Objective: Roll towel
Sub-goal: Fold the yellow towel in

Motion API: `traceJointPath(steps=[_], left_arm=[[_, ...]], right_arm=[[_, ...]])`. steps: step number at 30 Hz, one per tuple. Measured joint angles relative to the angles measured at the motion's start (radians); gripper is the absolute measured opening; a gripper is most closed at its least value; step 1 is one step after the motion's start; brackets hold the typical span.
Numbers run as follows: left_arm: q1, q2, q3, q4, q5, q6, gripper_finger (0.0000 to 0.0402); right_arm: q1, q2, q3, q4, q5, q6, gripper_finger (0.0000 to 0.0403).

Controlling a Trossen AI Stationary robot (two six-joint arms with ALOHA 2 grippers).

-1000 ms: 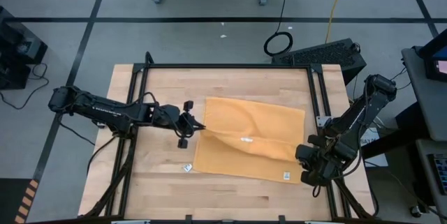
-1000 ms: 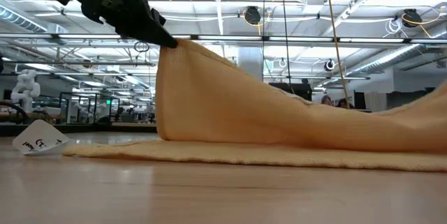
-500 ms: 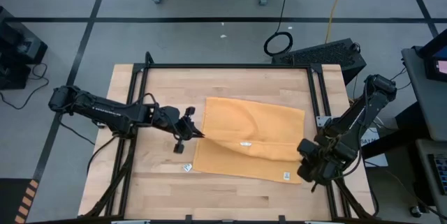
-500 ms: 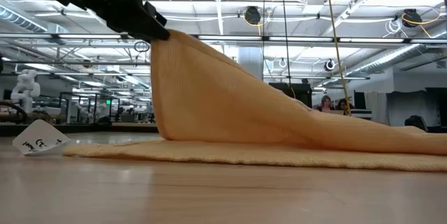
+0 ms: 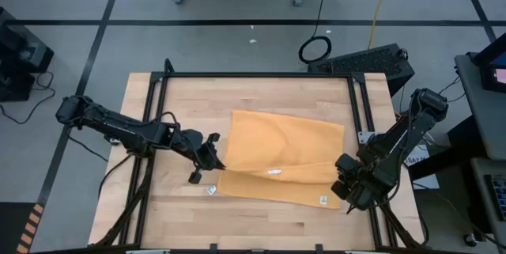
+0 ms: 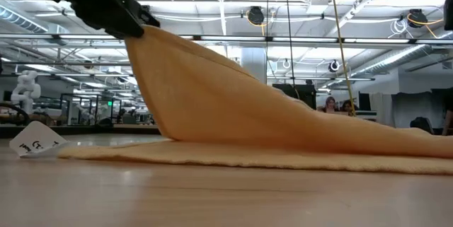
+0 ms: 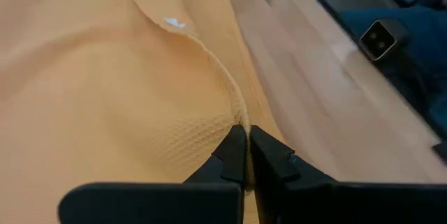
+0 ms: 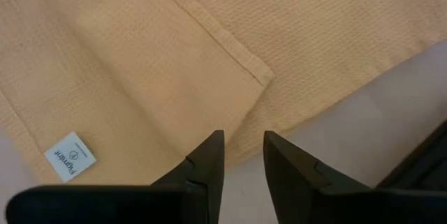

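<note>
The mustard-yellow towel (image 5: 281, 155) lies spread on the wooden table, with a white tag (image 5: 323, 199) near its near right corner. My left gripper (image 5: 213, 159) is at the towel's left side, shut on a hemmed edge that it holds up off the table (image 6: 134, 25). From there the cloth slopes down to the right onto the flat part (image 6: 283, 158). My right gripper (image 5: 349, 187) is open over the towel's near right corner (image 8: 241, 155). A folded-over layer's corner (image 8: 262, 79) lies just ahead of its fingers. My left gripper pinches the towel's hemmed edge (image 7: 241, 121) between its two fingertips, only at their free ends (image 6: 145, 29). The fingers come from the table's left, slanting down. The held edge is lifted clear, and the cloth runs drawn out from it down to the table.
A small white card (image 5: 212, 190) lies on the wood just near-left of the towel and also shows in the low view (image 6: 35, 142). A black frame (image 5: 261, 75) borders the table. Bare wood lies along the near and left edges.
My left gripper, still shut on the towel's edge, has moved toward the table's near edge and a little to the left. It has drawn the lifted cloth with it over the flat part. The rest of the towel has stayed on the table.
</note>
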Motion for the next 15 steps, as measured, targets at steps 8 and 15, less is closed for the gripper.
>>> traceJointPath(steps=[8,15], left_arm=[[-0.048,0.013,0.0,0.0,0.001,-0.105,0.0084],[-0.066,0.023,-0.001,0.001,-0.046,-0.108,0.0166]], right_arm=[[0.0,-0.003,0.0,-0.001,0.007,-0.009,0.0091],[0.0,-0.003,0.0,0.001,0.007,-0.028,0.0091]])
